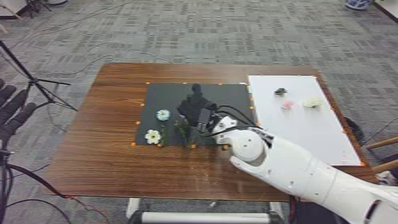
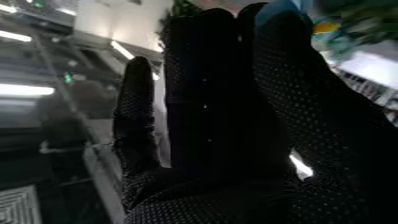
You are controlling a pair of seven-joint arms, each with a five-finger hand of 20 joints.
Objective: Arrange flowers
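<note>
In the head view my right hand (image 1: 194, 106) is over the middle of the black mat (image 1: 235, 90), its fingers extended. A pale blue flower (image 1: 163, 115) and a white flower (image 1: 153, 136) lie on that mat, left of the hand. Thin green stems (image 1: 182, 129) run close beside the glove. My left hand (image 1: 11, 111), fingers straight, is at the left edge, off the table. On the white mat (image 1: 302, 135) are a dark flower (image 1: 280, 92), a pink flower (image 1: 287, 105) and a cream flower (image 1: 312, 103). In the right wrist view my right hand (image 2: 231, 125) has straight fingers, with a light blue patch near the tips.
The brown table (image 1: 98, 130) surrounds the black mat, with small orange markers along the mat edges. A black tripod (image 1: 35, 80) stands beyond the table's left side. Cables cross the floor at the lower left.
</note>
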